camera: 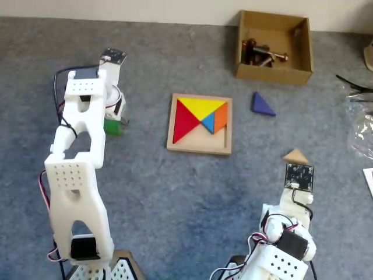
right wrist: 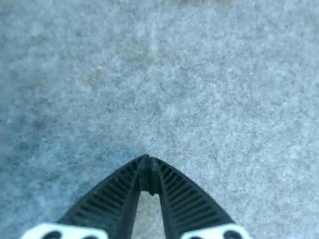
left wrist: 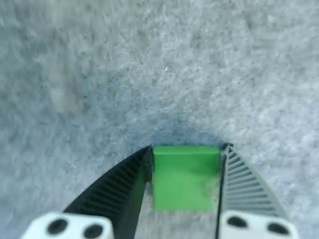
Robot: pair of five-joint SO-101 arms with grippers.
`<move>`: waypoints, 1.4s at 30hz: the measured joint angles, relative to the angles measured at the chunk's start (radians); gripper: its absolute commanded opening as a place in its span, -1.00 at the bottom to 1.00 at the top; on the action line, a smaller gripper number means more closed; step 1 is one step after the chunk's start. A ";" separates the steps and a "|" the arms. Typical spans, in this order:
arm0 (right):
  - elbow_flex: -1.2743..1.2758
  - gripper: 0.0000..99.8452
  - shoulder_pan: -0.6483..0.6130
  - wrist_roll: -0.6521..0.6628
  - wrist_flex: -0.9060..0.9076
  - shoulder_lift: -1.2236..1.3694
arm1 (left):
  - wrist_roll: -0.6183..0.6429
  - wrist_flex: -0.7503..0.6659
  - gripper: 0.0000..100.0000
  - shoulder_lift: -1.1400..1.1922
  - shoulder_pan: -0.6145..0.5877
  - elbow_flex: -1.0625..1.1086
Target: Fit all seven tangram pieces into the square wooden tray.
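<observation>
Nearest the arms' bases, the right claw (right wrist: 149, 165) is hanging over bare grey felt-covered desk (camera: 175, 204), its two black fingers pressed together with nothing between them.

A little farther out on the left side, the left claw (left wrist: 187, 148) is pinching a green square tangram piece (left wrist: 183, 177) by two opposite edges. Whether the piece is resting on the desk or is just lifted off it cannot be told. In the high view this green piece is sitting well apart from the tray, to its left.

Just beyond the right arm's wrist, a tan wooden triangle (camera: 296, 156) is lying loose on the desk.

In the middle of the desk, the square wooden tray (camera: 199, 150) is holding four pieces packed against its far and left sides: a red triangle (camera: 185, 122), a yellow triangle (camera: 201, 107), a small blue triangle (camera: 208, 122) and an orange piece (camera: 221, 116). Bare wood is showing along the tray's near side and right edge.

Farther out, to the right of the tray, a dark blue triangle (camera: 262, 104) is lying on the desk. Beyond it an open cardboard box (camera: 274, 73) is sitting with small odds and ends inside.

By this count, four of seven pieces appear to be in place and three are waiting outside: the green square, now in hand, then the tan and dark blue triangles.
</observation>
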 measured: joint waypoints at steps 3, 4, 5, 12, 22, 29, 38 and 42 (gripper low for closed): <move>0.000 -0.99 0.000 0.000 0.000 0.000 | -0.002 0.074 -0.60 0.002 -0.002 -0.040; 0.000 -0.99 0.000 0.000 0.000 0.000 | -0.002 0.092 -0.60 0.002 -0.005 -0.051; 0.000 -0.99 0.000 0.000 0.000 0.000 | -0.002 0.110 -0.60 0.002 -0.006 -0.063; 0.000 -0.99 0.000 0.000 0.000 0.000 | -0.003 0.141 -0.60 0.020 -0.006 -0.089; 0.000 -0.99 0.000 0.000 0.000 0.000 | -0.003 0.141 -0.49 0.020 -0.006 -0.089; 0.000 -0.99 0.000 0.000 0.000 0.000 | -0.003 0.141 -0.50 0.020 -0.006 -0.089; 0.000 -0.99 0.000 0.000 0.000 0.000 | -0.003 0.192 -0.50 0.020 -0.006 -0.089; 0.000 -0.99 0.000 0.000 0.000 0.000 | -0.003 0.198 -0.59 0.020 -0.008 -0.089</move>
